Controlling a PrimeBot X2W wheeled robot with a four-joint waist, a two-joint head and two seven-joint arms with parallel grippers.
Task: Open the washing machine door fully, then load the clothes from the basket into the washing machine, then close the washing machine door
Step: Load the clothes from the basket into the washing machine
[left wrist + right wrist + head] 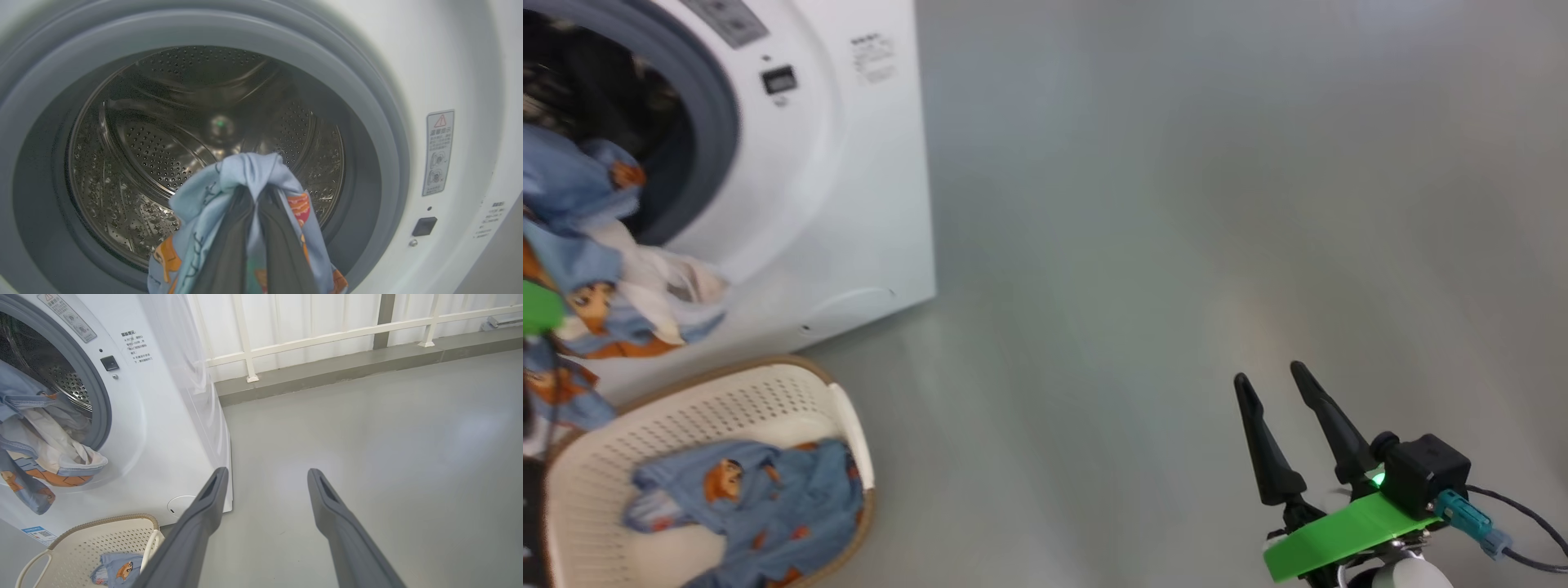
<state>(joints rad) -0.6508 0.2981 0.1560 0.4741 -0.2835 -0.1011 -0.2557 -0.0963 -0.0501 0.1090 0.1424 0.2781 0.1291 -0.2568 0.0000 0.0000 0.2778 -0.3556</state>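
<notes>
Left gripper pinching garment at washer mouth, cloth draping outside. Right gripper spread, empty, right of washer. Basket at washer's foot, second garment inside.

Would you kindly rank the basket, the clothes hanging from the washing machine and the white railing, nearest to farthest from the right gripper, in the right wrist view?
1. The basket, lower left, just beside the right gripper.
2. The clothes, hanging from the washing machine mouth, farther up the left.
3. The white railing, at the top, beyond the machine.
</notes>
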